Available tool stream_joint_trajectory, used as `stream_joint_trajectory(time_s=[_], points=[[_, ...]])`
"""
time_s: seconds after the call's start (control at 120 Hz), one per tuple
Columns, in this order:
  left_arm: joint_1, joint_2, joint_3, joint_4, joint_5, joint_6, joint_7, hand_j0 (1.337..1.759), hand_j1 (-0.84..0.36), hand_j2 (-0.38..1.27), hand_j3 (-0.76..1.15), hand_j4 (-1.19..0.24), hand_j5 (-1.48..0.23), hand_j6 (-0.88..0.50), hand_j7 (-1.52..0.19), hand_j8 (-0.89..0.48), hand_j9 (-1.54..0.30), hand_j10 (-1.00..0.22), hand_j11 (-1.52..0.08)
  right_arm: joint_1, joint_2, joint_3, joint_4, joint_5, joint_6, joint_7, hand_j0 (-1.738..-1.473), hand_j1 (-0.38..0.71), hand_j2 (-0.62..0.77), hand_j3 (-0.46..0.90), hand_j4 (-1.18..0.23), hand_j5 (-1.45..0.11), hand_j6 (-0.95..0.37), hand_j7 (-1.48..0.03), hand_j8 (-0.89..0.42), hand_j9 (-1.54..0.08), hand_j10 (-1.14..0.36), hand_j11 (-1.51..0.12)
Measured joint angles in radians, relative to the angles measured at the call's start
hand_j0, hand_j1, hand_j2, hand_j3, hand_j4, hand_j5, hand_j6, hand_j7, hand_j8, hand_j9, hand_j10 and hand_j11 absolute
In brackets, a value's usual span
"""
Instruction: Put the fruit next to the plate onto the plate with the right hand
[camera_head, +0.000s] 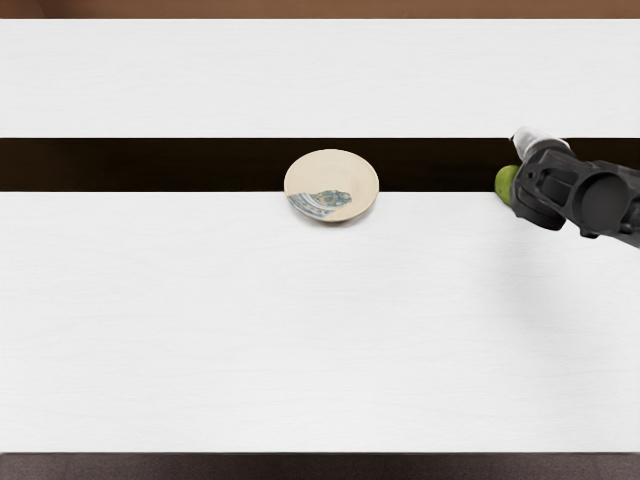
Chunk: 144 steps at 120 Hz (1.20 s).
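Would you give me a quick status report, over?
Right hand at green fruit, grip unclear; left out of view. Fruit right of plate, apart. Nothing in the way.

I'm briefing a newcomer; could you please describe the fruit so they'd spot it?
On the white table, a cream plate sits at the far edge. Follow that edge right to the black right hand. The fruit peeks out on its plate-facing side, the only green thing.
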<state>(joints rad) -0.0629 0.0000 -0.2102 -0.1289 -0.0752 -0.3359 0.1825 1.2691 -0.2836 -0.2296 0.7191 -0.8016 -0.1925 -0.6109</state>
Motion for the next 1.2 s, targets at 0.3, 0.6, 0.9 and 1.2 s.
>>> stream_joint_trajectory(time_s=[0.3, 0.6, 0.9, 1.2], points=[[0.0, 0.0, 0.0, 0.0, 0.0, 0.0, 0.0, 1.658, 0.33, 0.0, 0.0, -0.01, -0.02, -0.01, -0.02, -0.01, -0.02, -0.01, -0.02, -0.02, 0.014, -0.002, -0.009, 0.0, 0.0, 0.0, -1.658, -0.09, -0.04, 0.0, -0.22, -0.28, -0.22, -0.28, -0.22, -0.28, -0.22, -0.28], [0.0, 0.0, 0.0, 0.0, 0.0, 0.0, 0.0, 1.658, 0.33, 0.0, 0.0, -0.01, -0.02, -0.01, -0.02, -0.01, -0.02, -0.01, -0.02, -0.028, 0.017, -0.002, -0.018, -0.002, 0.001, 0.0, -1.658, -0.02, -0.05, 0.0, -0.28, -0.36, -0.28, -0.36, -0.28, -0.36, -0.28, -0.36], [0.0, 0.0, 0.0, 0.0, 0.0, 0.0, 0.0, 1.658, 0.33, 0.0, 0.0, -0.01, -0.02, -0.01, -0.02, -0.01, -0.02, -0.01, -0.02, -0.029, 0.017, -0.002, -0.017, -0.002, 0.001, 0.0, -1.658, 0.03, -0.06, 0.0, -0.32, -0.41, -0.32, -0.41, -0.32, -0.41, -0.32, -0.41], [0.0, 0.0, 0.0, 0.0, 0.0, 0.0, 0.0, 1.658, 0.33, 0.0, 0.0, -0.01, -0.02, -0.01, -0.02, -0.01, -0.02, -0.01, -0.02, -0.029, 0.017, -0.001, -0.014, -0.002, -0.001, 0.0, -1.658, 0.11, -0.07, 0.0, -0.39, -0.5, -0.35, -0.5, -0.39, -0.5, -0.39, -0.5]])
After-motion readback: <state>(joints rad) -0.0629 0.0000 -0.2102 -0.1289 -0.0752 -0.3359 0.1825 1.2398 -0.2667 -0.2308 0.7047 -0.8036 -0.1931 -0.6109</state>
